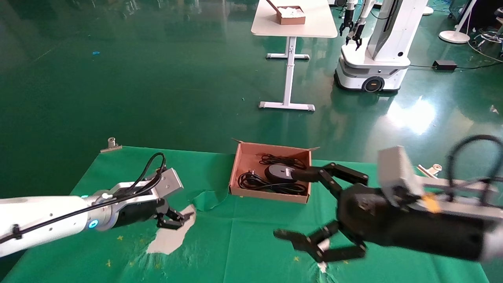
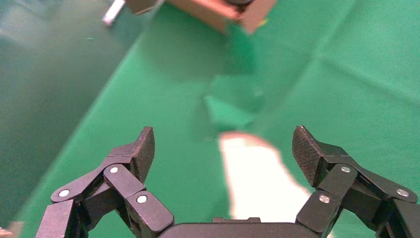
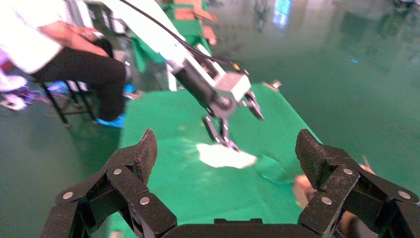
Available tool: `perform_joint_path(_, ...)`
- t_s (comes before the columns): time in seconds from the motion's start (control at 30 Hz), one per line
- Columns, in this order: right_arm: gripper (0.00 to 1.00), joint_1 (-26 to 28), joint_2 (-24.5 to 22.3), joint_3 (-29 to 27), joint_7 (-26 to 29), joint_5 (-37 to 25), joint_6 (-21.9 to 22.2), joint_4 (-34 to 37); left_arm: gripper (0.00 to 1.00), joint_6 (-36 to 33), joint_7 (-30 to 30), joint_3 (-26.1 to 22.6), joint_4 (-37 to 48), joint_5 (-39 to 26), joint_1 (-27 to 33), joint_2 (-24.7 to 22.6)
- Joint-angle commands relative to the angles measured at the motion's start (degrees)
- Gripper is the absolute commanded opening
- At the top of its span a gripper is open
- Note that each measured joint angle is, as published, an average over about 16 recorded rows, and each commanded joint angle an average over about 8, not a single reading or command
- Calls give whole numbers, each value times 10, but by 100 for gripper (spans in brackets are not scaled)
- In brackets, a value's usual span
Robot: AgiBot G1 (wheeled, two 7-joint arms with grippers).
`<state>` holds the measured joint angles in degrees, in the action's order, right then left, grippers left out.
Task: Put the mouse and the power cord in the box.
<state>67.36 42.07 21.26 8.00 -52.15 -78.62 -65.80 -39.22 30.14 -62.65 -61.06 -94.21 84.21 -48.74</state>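
Note:
The brown cardboard box [image 1: 240, 167] sits at the table's far middle. Inside it lie the black mouse [image 1: 279, 172], its thin cable [image 1: 283, 160] bunched behind it, and the coiled power cord [image 1: 257, 182] along the front wall. My right gripper [image 1: 290, 204] hangs open and empty in front of the box's right side; its upper finger lines up with the mouse in the head view. My left gripper [image 1: 182, 218] is open and empty, low over a white patch [image 1: 169, 237] on the left. The box's corner [image 2: 223, 12] shows in the left wrist view.
The green cloth [image 1: 243, 243] is torn at the white patch, with a folded flap [image 1: 206, 198] beside the box. Metal clips [image 1: 111, 144] [image 1: 430, 169] hold the far corners. Beyond stand a white table [image 1: 292, 27] and another robot [image 1: 377, 47]. A seated person [image 3: 59, 49] is by the table.

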Motion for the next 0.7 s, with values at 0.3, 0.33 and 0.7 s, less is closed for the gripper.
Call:
perform_joint_path(0.3,100,-53,-65,-48,25,95,-65,-71,100,-106,-44,107,-29,120,-52,31)
perform_joint_path(0.33,100,-56,-68,-50,26,99,-68,-74,100,-117,-49,117,-31,132,-57,34)
perform_joint_path(0.7,100,-58,-71,-52,27,103,-71,-77,100,-232,-97,233,-62,261,-113,68)
